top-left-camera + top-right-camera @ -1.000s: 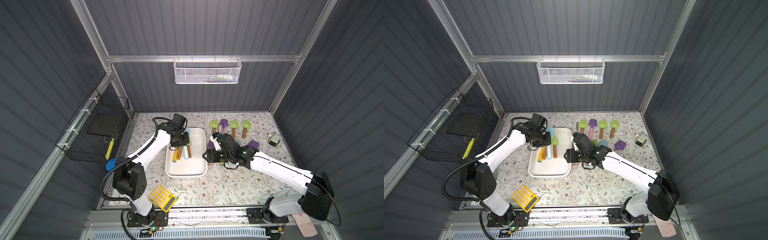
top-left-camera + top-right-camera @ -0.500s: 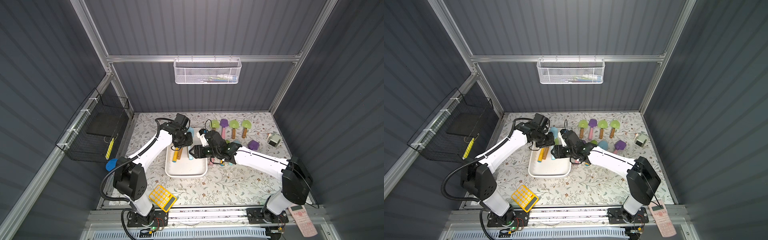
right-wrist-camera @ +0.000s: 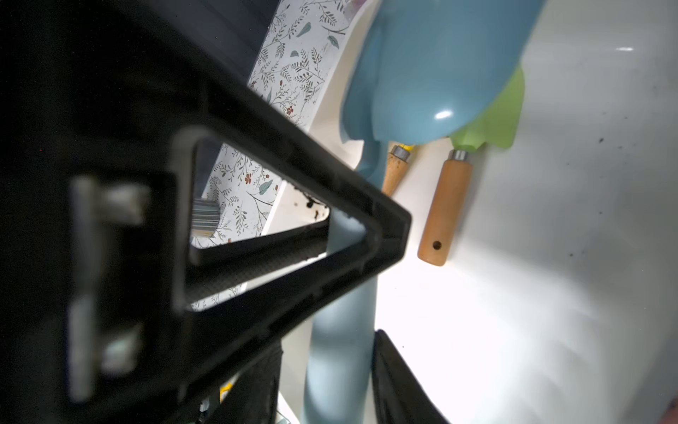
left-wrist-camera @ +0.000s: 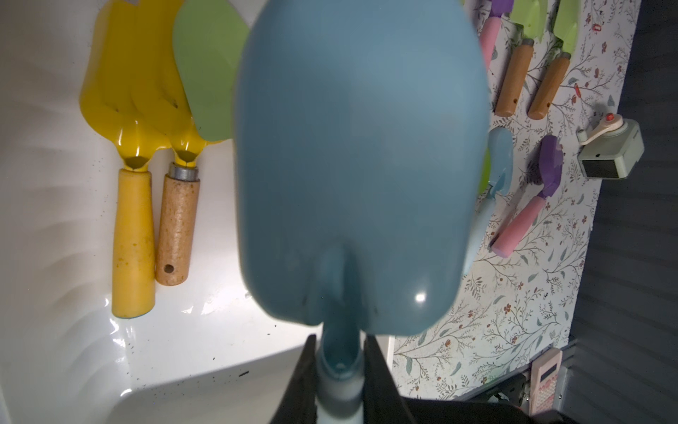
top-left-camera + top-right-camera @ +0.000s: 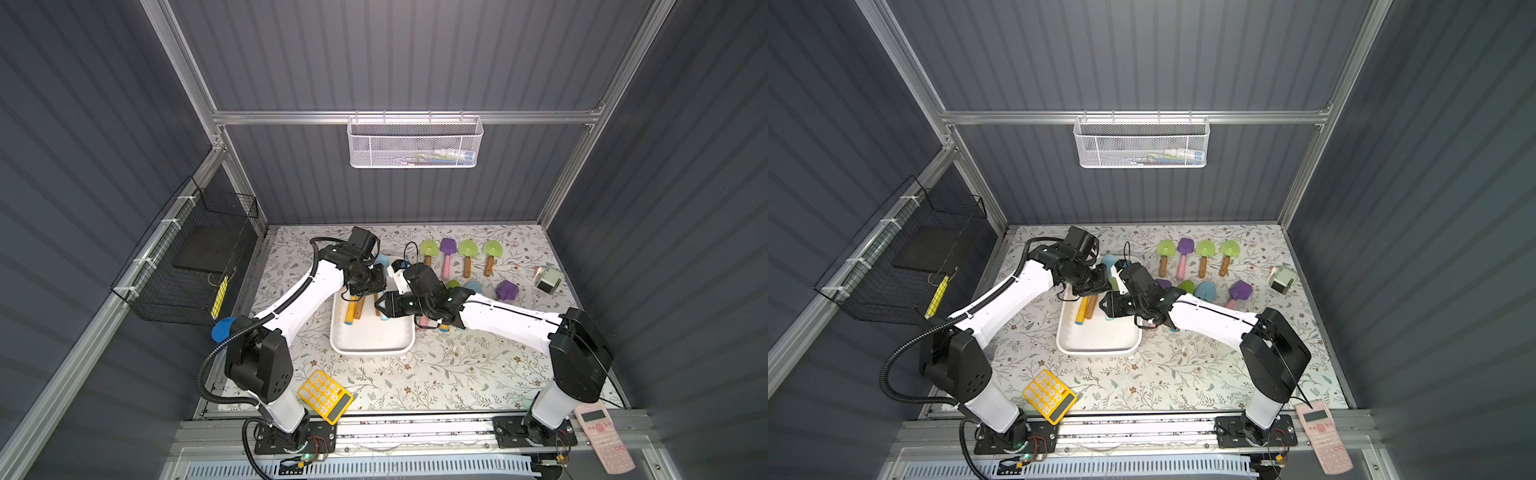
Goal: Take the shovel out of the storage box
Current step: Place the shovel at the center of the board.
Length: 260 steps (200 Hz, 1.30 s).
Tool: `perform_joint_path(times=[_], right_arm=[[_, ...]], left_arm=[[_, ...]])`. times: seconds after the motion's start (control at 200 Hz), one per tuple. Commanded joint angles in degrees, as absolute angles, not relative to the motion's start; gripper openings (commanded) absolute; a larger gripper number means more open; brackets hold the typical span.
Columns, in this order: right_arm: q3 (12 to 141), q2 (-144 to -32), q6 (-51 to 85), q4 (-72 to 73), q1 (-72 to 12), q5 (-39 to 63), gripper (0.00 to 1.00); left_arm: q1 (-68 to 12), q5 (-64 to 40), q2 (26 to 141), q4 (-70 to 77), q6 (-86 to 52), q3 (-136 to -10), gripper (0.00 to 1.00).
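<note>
The white storage box [image 5: 374,351] [image 5: 1096,351] lies mid-table. My left gripper [image 5: 376,286] [image 4: 339,367] is shut on the neck of a blue shovel [image 5: 381,261] [image 4: 359,165], which it holds above the box's right side. My right gripper [image 5: 381,308] [image 3: 326,367] reaches in from the right. The shovel's pale blue handle [image 3: 341,348] stands between its fingers: one finger touches it and a narrow gap shows at the other. Still in the box are a yellow shovel [image 4: 132,220], a yellow one with a wooden handle [image 4: 178,220] and a green one [image 3: 445,209].
Several shovels [image 5: 446,249] lie on the flowered table right of the box, with a pencil sharpener [image 5: 547,279] beyond them. A yellow calculator [image 5: 325,395] and a pink one [image 5: 602,436] sit at the front. A white mesh basket [image 5: 414,143] and a black wire basket [image 5: 187,257] hang on the walls.
My right arm swung left from the table beside the box to over it, and its jaws narrowed around the blue shovel's handle. The left gripper kept hold of the shovel.
</note>
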<state>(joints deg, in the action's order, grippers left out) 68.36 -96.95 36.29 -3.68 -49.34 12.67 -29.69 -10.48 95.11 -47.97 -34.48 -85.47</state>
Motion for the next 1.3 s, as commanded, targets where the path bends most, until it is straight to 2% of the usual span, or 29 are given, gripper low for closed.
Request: perform_joint_path(times=[0.0,0.185,0.23,0.26,0.38,0.415,0.445,0.635,0.83,1.036,1.296], right_arm=[[69.4,-97.3,36.4,-3.1,-49.6,12.6,0.35],[68.8,-96.0,36.2,-3.9,-49.6,11.2,0.21],[68.7,-95.6,36.1,-4.2,-49.5,10.7,0.18],[68.6,-95.4,36.1,-4.5,-49.6,10.4,0.17],[68.4,-94.4,36.3,-5.7,-49.4,9.5,0.13],[68.2,-94.2,36.5,-6.1,-49.2,9.9,0.13],[68.3,-93.9,36.7,-6.5,-48.9,10.4,0.12],[63.4,-87.8,37.4,-7.8,-47.7,10.6,0.11],[51.8,-72.9,39.9,-9.7,-47.0,11.8,0.12],[39.9,-56.7,47.2,-10.2,-47.1,14.4,0.12],[26.0,-44.0,55.8,-10.4,-48.3,16.9,0.12]], left_arm=[[-30.0,-12.0,92.4,-48.3,-35.4,-87.0,0.08],[-30.0,-12.9,92.2,-47.9,-35.7,-87.1,0.08],[-30.0,-13.1,92.2,-47.8,-35.7,-87.2,0.13],[-30.0,-13.2,92.3,-47.8,-35.7,-87.2,0.21],[-30.1,-12.5,92.3,-48.2,-34.6,-87.9,0.75],[-30.1,-11.9,92.1,-48.4,-34.1,-88.3,0.84],[-30.1,-11.6,91.9,-48.5,-33.5,-88.6,0.88],[-29.9,-6.5,90.2,-50.6,-29.8,-91.8,0.89],[-29.4,-1.0,92.0,-50.7,-25.7,-91.9,0.89],[-29.2,-1.3,94.0,-46.6,-25.6,-88.1,0.89],[-29.1,-1.2,94.9,-42.8,-25.2,-82.9,0.89]])
